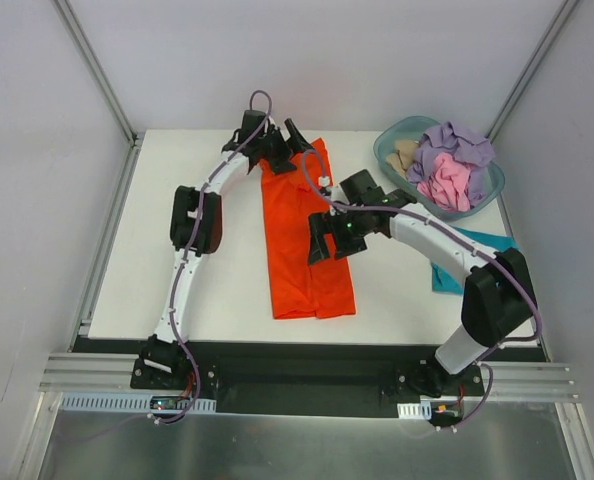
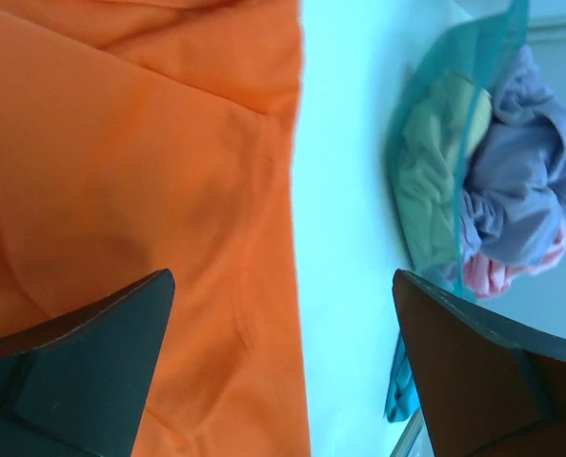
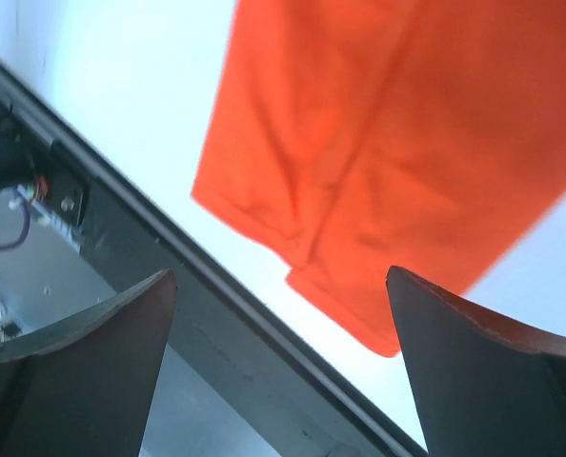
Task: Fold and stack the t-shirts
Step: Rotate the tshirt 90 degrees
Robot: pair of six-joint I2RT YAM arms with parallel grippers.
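1. The left gripper [image 1: 280, 143] is released. In its wrist view the two dark fingers [image 2: 83, 371] stand wide apart with nothing between them, and below the gap lie orange cloth on one side and bare white surface [image 2: 345, 190] on the other.
2. This gripper sits at the far end of the orange t-shirt [image 1: 295, 235], about midway across its width. Whether it touches the cloth cannot be told.
3. The right gripper [image 1: 320, 240] is also released, spread wide and empty. It hangs over the right side of the orange t-shirt, about halfway along it.
4. The orange t-shirt lies flat as a long narrow strip in the middle of the surface, running from far to near. A lengthwise crease shows toward its near hem, which stops just short of the surface's near edge.
5. A teal t-shirt [image 1: 443, 280] lies at the right edge of the surface, largely hidden under the right arm [image 1: 447, 245].
6. A translucent tub [image 1: 389, 150] in the far right corner holds bunched lavender [image 1: 459, 143], pink [image 1: 447, 187] and beige [image 1: 405, 155] t-shirts.
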